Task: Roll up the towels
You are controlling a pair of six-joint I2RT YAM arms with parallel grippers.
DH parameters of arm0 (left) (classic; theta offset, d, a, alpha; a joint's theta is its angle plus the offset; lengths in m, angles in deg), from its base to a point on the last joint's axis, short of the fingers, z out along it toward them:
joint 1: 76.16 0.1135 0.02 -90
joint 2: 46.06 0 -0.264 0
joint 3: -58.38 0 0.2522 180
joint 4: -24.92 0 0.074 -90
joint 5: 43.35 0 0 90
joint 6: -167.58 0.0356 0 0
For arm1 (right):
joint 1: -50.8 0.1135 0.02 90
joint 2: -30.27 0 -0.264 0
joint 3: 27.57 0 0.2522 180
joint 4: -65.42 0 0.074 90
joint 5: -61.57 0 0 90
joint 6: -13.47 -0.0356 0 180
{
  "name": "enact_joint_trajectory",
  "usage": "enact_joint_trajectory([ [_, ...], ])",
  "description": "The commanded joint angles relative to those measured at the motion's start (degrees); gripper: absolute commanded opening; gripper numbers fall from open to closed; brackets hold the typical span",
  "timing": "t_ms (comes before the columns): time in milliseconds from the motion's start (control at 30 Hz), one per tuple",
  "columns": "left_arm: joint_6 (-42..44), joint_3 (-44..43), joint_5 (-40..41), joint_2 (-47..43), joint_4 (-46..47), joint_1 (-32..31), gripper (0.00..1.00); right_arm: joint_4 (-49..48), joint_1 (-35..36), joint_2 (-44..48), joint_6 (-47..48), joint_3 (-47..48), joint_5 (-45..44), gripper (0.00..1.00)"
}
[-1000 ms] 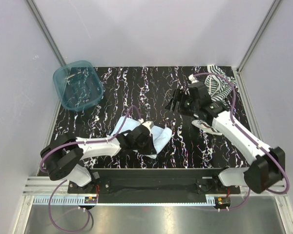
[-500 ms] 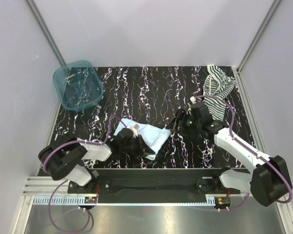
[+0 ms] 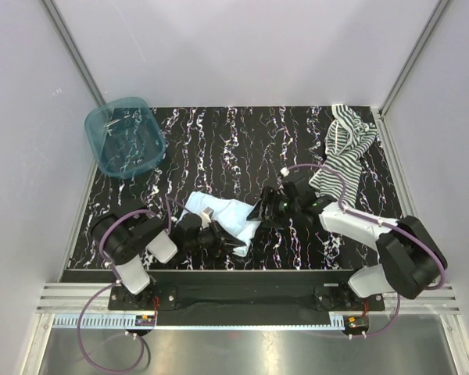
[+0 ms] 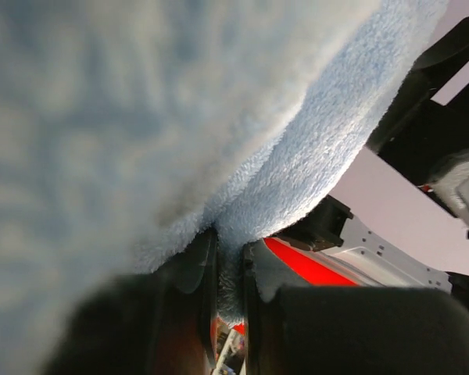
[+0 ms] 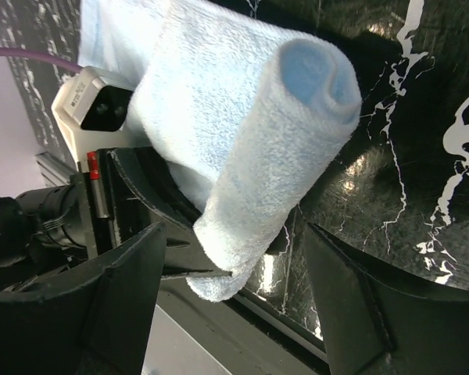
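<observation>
Clamping the blue towel (image 5: pixel 250 156), left end effector (image 4: pixel 228 262) looks solid. Right end effector (image 3: pixel 267 209), spread wide, might nudge the roll undone.

Close-up blue towel (image 4: pixel 141 117) blurred, cut by frame edges; bin (image 3: pixel 155 129) contents too small to tell.

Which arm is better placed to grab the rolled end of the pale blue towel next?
Right, probably. The right fingers stand open on either side of the pale blue towel at its rolled end. The left fingers are shut on the towel elsewhere, anchoring it.
</observation>
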State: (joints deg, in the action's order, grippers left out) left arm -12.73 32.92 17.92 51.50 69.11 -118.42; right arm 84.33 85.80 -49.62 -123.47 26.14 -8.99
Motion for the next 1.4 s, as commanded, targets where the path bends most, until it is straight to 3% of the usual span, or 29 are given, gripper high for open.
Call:
enact_joint_trajectory([
  [0,-5.58,1.77,-2.12,4.64,15.15,0.34,0.00,-1.28,1.47,-2.19,-0.79,2.86,-3.18,0.77],
  [167,-5.94,2.04,-2.21,7.21,19.57,0.34,0.00,1.00,2.00,-5.96,0.44,5.14,-4.59,0.63],
  [300,-3.93,1.69,-1.94,5.63,17.46,0.34,0.01,3.99,2.79,-8.87,1.76,8.21,-6.52,0.30],
  [333,-3.31,1.60,-1.94,4.84,14.41,0.34,0.02,5.12,2.88,-9.83,2.20,9.35,-6.87,0.26],
  [467,1.78,0.37,-1.42,0.36,3.18,0.34,0.16,8.99,3.58,-11.86,3.69,12.78,-8.28,0.11],
  [533,6.26,-1.47,-1.07,-2.63,-6.73,0.42,0.39,12.06,3.93,-13.08,4.74,15.06,-9.15,0.06],
  [600,14.30,-4.54,-0.63,-6.48,-17.81,0.34,0.64,14.96,4.54,-13.70,5.36,16.91,-11.44,0.05],
  [633,20.45,-8.82,1.90,-9.81,-31.80,0.25,0.68,17.85,4.63,-14.40,5.97,18.84,-12.75,0.03],
  [733,27.00,-13.77,8.49,-15.10,-52.24,-0.71,0.77,23.22,5.42,-15.89,7.12,22.35,-14.34,0.01],
  [933,36.86,-25.19,28.53,-23.29,-77.94,-5.53,0.79,28.77,6.83,-19.32,8.00,27.37,-15.66,0.00],
  [1067,40.20,-31.88,45.55,-24.78,-85.89,-12.65,0.80,29.74,7.45,-20.91,7.83,28.79,-15.75,0.00],
  [1167,41.61,-34.96,53.48,-24.87,-88.10,-18.81,0.79,30.18,7.62,-21.96,7.91,29.75,-15.84,0.00],
  [1367,43.19,-39.27,59.58,-21.10,-88.37,-26.90,0.78,30.80,7.62,-23.20,8.27,30.90,-15.75,0.00],
])
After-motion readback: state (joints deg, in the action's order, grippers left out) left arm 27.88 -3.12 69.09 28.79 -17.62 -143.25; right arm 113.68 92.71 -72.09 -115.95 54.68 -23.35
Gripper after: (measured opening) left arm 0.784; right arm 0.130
